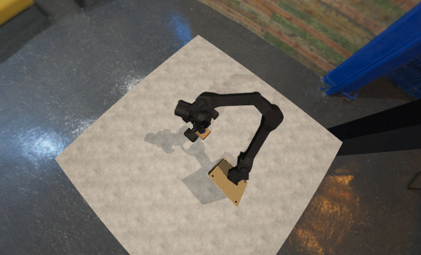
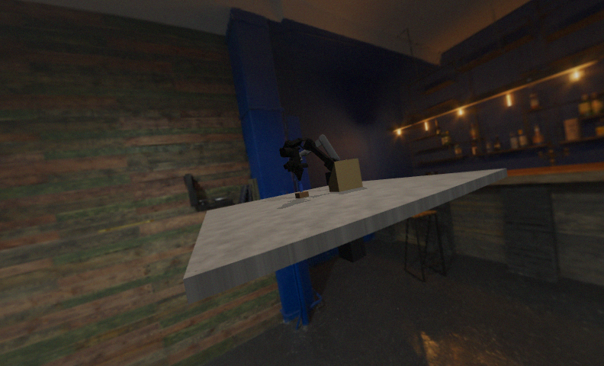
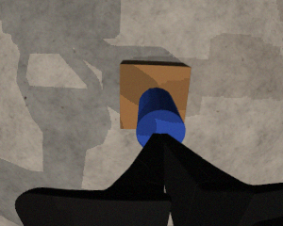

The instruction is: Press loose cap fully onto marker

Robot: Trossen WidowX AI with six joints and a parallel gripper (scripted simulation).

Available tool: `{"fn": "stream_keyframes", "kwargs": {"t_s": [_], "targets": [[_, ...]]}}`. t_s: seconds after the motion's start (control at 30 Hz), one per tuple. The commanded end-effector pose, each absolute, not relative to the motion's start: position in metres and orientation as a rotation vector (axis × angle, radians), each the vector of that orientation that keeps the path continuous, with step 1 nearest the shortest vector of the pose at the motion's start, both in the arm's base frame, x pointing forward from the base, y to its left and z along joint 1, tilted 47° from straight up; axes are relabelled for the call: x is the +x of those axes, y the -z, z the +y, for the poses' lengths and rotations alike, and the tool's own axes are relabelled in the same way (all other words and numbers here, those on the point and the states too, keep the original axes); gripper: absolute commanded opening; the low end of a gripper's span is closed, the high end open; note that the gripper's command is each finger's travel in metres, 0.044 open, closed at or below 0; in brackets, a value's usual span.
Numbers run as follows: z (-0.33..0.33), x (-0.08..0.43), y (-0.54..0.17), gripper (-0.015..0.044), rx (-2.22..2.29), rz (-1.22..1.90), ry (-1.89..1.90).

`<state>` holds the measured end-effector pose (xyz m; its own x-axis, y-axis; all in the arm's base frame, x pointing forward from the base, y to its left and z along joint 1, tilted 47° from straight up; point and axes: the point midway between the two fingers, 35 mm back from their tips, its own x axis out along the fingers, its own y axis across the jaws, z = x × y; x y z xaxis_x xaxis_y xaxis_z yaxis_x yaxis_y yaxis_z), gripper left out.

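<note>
The orange-brown holder block (image 1: 203, 136) (image 2: 301, 194) (image 3: 172, 77) sits on the table (image 1: 136, 189) (image 2: 251, 235). The blue cap (image 3: 153, 123) stands upright above the block, in line with the marker; the marker's body is hidden beneath it in the wrist view. How far the cap is seated cannot be told. My gripper (image 3: 159, 139) (image 2: 299, 179) is shut and empty, fingertips together. The tips overlap the near edge of the cap's flat top in the wrist view. Whether they touch it cannot be told. No other cap shows on the table.
The tan mounting box (image 1: 227, 186) (image 2: 348, 175) under the arm's base stands on the table, beyond the holder block from the fingers. The arm arches from it to above the block. Shadows of the arm lie around the block.
</note>
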<state>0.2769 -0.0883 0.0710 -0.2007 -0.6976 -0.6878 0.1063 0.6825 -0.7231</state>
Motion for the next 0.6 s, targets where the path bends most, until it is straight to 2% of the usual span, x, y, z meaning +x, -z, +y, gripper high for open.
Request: {"fn": "stream_keyframes", "kwargs": {"t_s": [0.0,0.23,0.57], "targets": [[-0.062,0.289,-0.094,0.0,-0.486,1.604,0.775],[-0.031,0.294,-0.126,0.0,-0.489,1.606,0.777],[-0.031,0.294,-0.126,0.0262,-0.489,1.606,0.777]]}}
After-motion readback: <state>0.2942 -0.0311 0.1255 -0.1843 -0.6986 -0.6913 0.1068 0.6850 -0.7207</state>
